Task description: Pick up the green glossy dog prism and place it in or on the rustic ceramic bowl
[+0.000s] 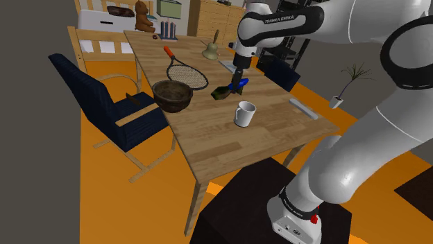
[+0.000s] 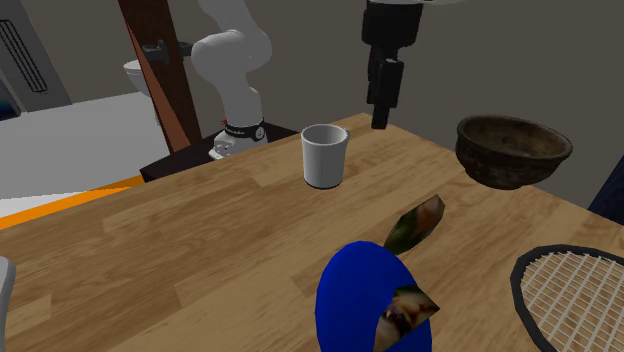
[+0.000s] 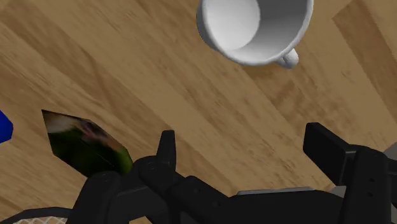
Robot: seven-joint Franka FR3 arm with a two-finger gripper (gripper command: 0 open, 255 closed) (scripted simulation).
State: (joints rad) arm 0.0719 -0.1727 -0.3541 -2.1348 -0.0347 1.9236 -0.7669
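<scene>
Place: furnished home, dining room.
Table: long wooden dining table (image 1: 229, 145) under the gripper (image 1: 238, 82), bearing mug (image 1: 243, 114), bowl (image 1: 172, 95), racket (image 1: 186, 69).
Seating: blue armchair (image 1: 90, 93) across the table from the gripper.
Background: teddy bear (image 1: 143, 15) and wooden cabinets (image 1: 208, 17) far beyond the gripper.

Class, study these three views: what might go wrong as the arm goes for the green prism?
The prism lies outside the open hand, off to one side; a straight descent would likely close on bare table. The blue object sits close beside the prism and may get knocked during the grasp.
</scene>
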